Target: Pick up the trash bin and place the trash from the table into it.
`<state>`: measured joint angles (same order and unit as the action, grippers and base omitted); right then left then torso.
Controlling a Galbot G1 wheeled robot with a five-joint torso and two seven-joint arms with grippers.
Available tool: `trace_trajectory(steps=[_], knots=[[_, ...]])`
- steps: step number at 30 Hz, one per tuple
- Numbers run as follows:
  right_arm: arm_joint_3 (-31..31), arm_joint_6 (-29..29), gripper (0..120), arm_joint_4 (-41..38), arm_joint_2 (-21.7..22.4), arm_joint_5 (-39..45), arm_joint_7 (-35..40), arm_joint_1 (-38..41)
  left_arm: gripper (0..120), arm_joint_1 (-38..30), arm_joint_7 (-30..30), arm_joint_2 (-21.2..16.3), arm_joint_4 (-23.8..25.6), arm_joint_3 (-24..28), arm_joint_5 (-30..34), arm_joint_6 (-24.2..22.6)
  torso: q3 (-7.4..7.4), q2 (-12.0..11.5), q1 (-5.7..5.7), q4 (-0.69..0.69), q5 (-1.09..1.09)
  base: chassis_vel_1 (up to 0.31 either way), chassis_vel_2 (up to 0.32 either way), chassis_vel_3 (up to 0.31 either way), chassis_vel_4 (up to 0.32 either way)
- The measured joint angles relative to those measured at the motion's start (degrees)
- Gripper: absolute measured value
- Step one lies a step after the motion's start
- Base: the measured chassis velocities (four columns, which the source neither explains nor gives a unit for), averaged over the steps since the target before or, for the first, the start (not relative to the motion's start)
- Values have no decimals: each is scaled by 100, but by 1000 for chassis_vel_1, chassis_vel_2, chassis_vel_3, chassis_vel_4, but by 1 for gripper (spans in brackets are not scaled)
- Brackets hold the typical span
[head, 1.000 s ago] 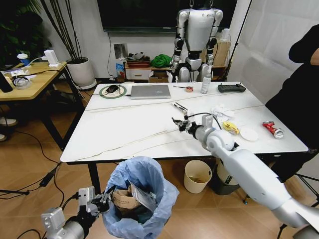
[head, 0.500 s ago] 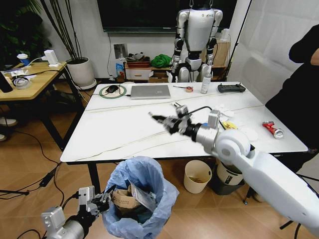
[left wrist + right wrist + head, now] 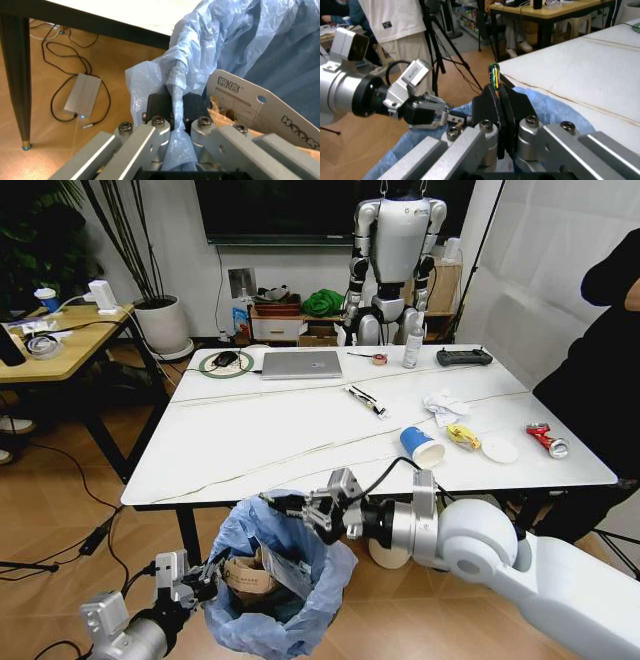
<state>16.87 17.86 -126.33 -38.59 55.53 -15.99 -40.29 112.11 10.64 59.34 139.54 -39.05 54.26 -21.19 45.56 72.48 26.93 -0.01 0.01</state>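
The trash bin point(image 3: 285, 585), lined with a crinkled light-blue bag, stands on the floor before the white table point(image 3: 260, 445). My left gripper point(image 3: 197, 581) is shut on the bag's rim point(image 3: 176, 93), beside the brown cardboard point(image 3: 260, 108) lying inside. My right gripper point(image 3: 292, 506) hovers over the bin's mouth, shut on a small green-and-black battery. On the table lie a blue cup point(image 3: 422, 447), white tissue point(image 3: 443, 404), yellow wrapper point(image 3: 462, 436), white lid point(image 3: 499, 449) and red can point(image 3: 547, 440).
A laptop point(image 3: 302, 363), bottle point(image 3: 412, 350) and black controller point(image 3: 465, 357) sit at the table's far side. A thin stick-like packet point(image 3: 366, 400) lies mid-table. A humanoid robot point(image 3: 395, 240) stands behind, a person point(image 3: 600, 370) at the right, a wooden desk point(image 3: 60, 340) left.
My right gripper has swung from the tabletop near the cup, leftward and up past the front edge, to above the bin with the battery. The left gripper and bin stayed put.
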Motion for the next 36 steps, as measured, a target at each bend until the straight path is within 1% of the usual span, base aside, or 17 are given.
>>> trace_trajectory(steps=[8,10,14,16,21,23,24,28,29,30,33,36], knots=[[-338,-61,0,19,106,-316,-160,-549,0,12,5,22,42,0,-16,-5,0,0,0,0,0,0,0,0,0],[-417,-85,2,22,145,-385,-180,-656,0,20,7,23,52,0,-21,-6,0,0,0,0,0,0,0,0,0],[-593,-109,18,32,187,-430,-190,-835,0,20,10,32,62,2,-39,-8,0,0,0,0,0,0,0,0,0],[-626,-109,19,32,201,-430,-191,-872,0,19,11,34,62,6,-44,-8,1,0,0,1,0,0,0,0,0],[-811,-110,38,-15,266,-437,-200,-1069,0,23,12,36,63,17,-65,-10,1,0,0,0,0,0,0,0,0],[-841,-113,40,-27,265,-438,-194,-1084,0,24,12,38,62,20,-69,-11,1,0,1,0,0,0,0,0,0],[-899,-125,43,-43,247,-437,-175,-1098,0,24,12,42,62,23,-75,-11,1,0,1,0,0,0,0,0,0],[-1462,-90,54,-33,-142,-80,155,-991,0,37,9,60,60,60,-130,-11,0,0,0,0,0,0,0,0,0],[-1706,-49,60,55,-333,68,351,-920,0,40,5,64,55,75,-148,-10,0,0,0,2,0,0,0,0,0],[-1706,-49,60,55,-333,68,351,-920,0,40,5,64,55,75,-148,-10,0,0,0,2,0,0,0,0,0],[-2242,93,73,415,-680,160,805,-894,0,30,-2,66,44,97,-161,-10,1,0,1,2,0,0,0,0,0],[-2633,272,82,766,-891,106,1173,-1042,0,12,-6,64,37,109,-161,-9,1,-1,1,1,0,0,0,0,0]])
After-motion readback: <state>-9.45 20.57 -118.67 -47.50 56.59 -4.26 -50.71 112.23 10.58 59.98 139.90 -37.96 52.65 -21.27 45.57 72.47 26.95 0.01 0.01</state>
